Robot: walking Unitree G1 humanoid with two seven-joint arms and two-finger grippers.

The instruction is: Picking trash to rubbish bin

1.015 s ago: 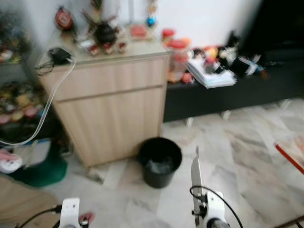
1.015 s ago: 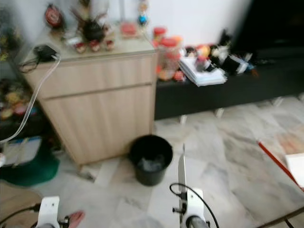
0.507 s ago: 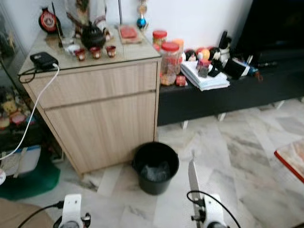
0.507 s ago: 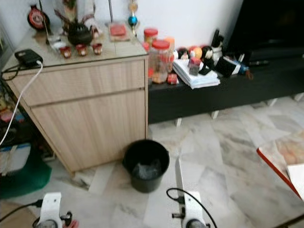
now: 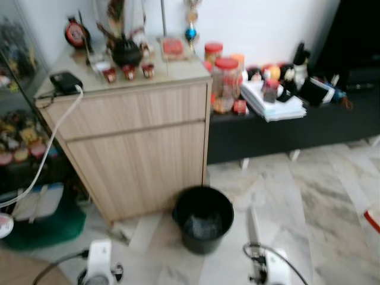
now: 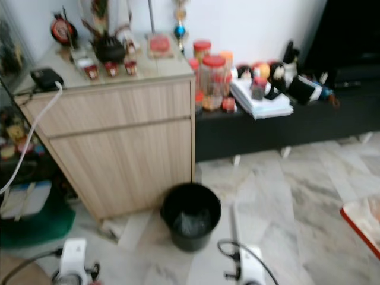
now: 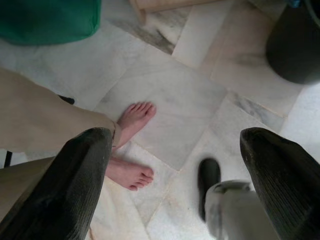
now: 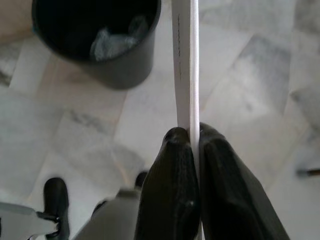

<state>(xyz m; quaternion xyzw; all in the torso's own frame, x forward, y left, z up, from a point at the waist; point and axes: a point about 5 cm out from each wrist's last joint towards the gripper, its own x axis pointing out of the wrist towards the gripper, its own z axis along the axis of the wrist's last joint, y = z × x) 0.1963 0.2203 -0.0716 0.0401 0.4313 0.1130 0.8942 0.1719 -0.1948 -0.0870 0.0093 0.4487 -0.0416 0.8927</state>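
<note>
While its fingers clamp a thin, flat white card (image 8: 185, 65) edge-on, the right end effector (image 8: 194, 150) sits at five o'clock from the black rubbish bin (image 5: 203, 218); the left end effector (image 7: 175, 165) gapes wide.

A light wooden cabinet (image 5: 133, 145) stands on marble floor (image 5: 309, 196) beside a low black bench (image 5: 285, 127).
</note>
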